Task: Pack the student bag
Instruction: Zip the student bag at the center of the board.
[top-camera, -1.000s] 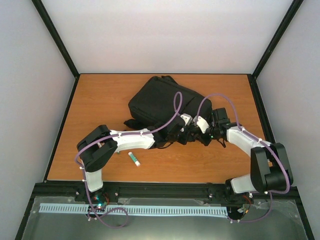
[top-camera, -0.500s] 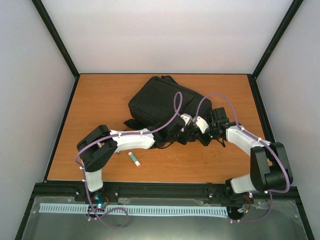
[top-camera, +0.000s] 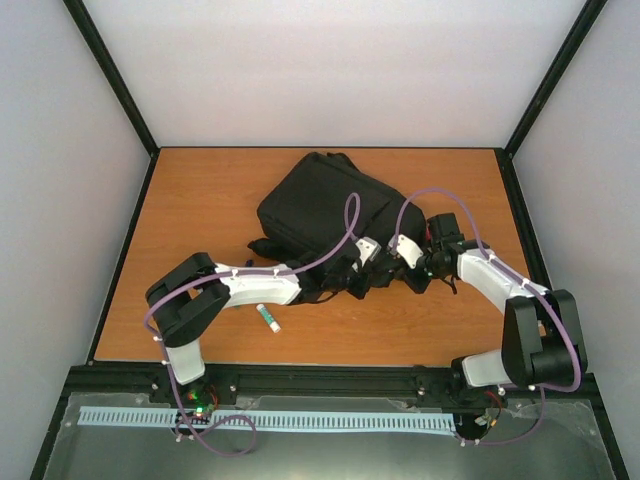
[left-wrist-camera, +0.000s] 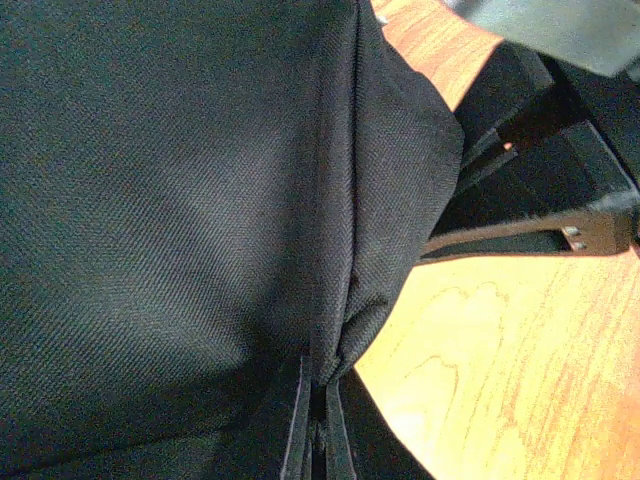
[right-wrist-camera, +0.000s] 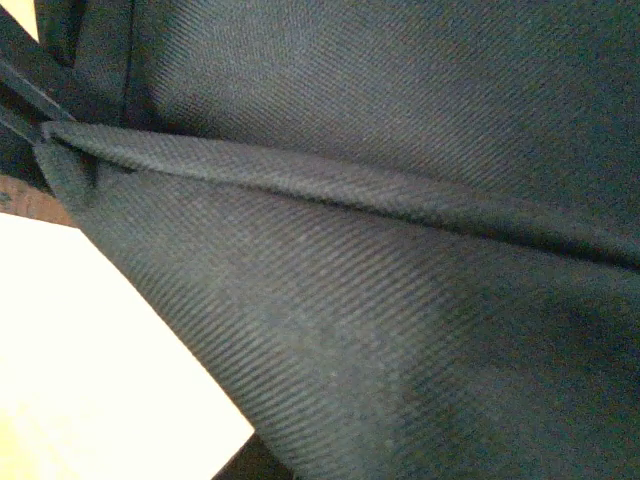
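Bag lies mid-bench, toward the back. Left end effector pinches a fabric fold at its near edge. Right end effector is pressed together at the cloth, hold unclear. Risk: the thin pinch slips, or uneven pulls drag the bag. A green-and-white stick lies beside the left forearm, which could knock it.

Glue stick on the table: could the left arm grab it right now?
Probably not yet: the left end effector is shut on the student bag, beyond the glue stick. Otherwise the stick lies uncovered.
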